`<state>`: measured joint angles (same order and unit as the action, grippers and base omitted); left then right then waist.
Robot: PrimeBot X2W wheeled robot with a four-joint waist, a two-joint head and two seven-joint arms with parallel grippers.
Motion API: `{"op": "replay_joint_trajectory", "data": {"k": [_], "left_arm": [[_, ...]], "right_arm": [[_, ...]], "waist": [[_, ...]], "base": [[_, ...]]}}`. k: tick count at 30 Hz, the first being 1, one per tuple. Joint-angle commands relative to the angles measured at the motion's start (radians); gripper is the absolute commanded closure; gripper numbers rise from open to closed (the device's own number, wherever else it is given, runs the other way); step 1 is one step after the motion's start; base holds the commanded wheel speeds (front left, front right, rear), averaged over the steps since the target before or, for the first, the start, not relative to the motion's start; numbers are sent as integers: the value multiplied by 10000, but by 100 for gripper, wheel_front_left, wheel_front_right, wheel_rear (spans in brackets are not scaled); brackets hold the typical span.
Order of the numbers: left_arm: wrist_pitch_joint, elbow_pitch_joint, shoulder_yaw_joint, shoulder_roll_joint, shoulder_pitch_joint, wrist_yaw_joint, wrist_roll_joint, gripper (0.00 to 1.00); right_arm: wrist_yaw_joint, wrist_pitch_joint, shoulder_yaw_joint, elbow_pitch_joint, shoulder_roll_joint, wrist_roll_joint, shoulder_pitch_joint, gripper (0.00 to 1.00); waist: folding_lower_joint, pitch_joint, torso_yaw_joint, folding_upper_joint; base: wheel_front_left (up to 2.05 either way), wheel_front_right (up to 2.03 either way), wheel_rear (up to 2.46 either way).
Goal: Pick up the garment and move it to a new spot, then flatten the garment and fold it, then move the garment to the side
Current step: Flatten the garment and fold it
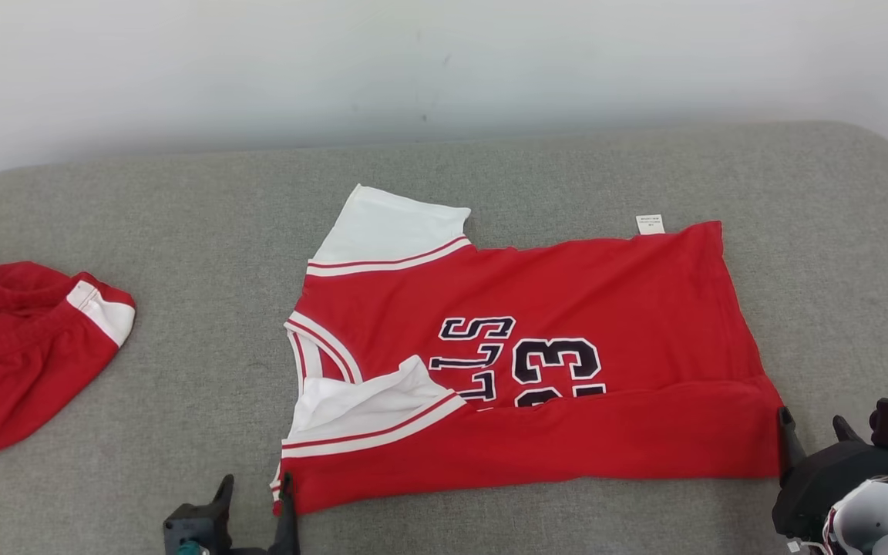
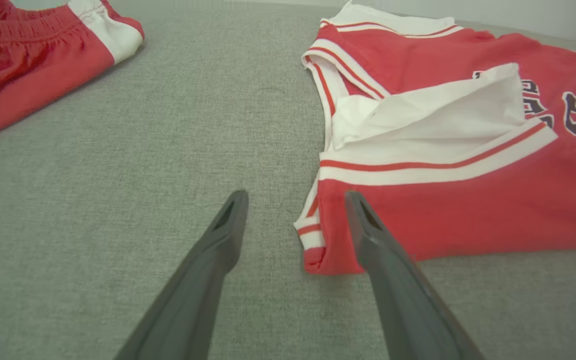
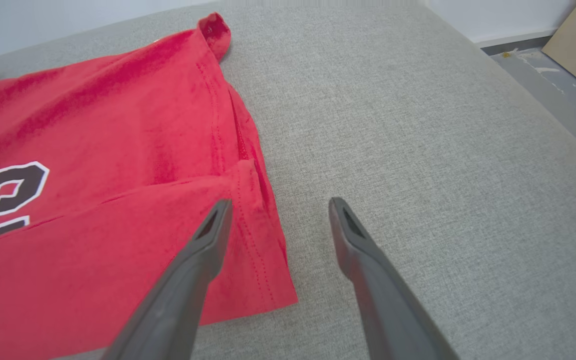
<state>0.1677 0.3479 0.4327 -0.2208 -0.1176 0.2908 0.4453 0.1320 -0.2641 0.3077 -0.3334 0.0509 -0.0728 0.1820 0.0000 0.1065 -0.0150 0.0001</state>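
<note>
The garment (image 1: 567, 308) is a red jersey with white sleeves and dark lettering, lying on the grey cushion with its near long edge folded over onto the front. Its collar end points left. My left gripper (image 1: 257, 493) stands open at the garment's near left corner (image 2: 318, 250), nothing between its fingers (image 2: 228, 220). At the near right corner (image 3: 263, 270) my right gripper (image 1: 812, 428) is open too, its left finger (image 3: 213, 225) over the red hem and its right finger over bare cushion.
A second red piece with a white stripe (image 1: 20, 354) lies crumpled at the cushion's left edge. The grey cushion (image 1: 182, 231) ends at a pale wall behind. In the right wrist view the floor (image 3: 558, 100) drops away past the cushion's right side.
</note>
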Motion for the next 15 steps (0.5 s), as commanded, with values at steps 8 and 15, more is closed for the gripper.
{"op": "replay_joint_trajectory", "data": {"k": [8, 15], "left_arm": [[-269, -627, -113, -464, -585, 51, -60, 0], [-1186, -626, -39, -733, -2098, -497, 53, 0]], "right_arm": [[-22, -659, -454, 268, 235, 105, 549, 0], [-22, -1583, -1353, -204, 963, -213, 2125, 0]], "waist": [[0, 46, 11, -1], [0, 679, -82, -1]], "base": [[0, 0, 0], [0, 0, 0]]}}
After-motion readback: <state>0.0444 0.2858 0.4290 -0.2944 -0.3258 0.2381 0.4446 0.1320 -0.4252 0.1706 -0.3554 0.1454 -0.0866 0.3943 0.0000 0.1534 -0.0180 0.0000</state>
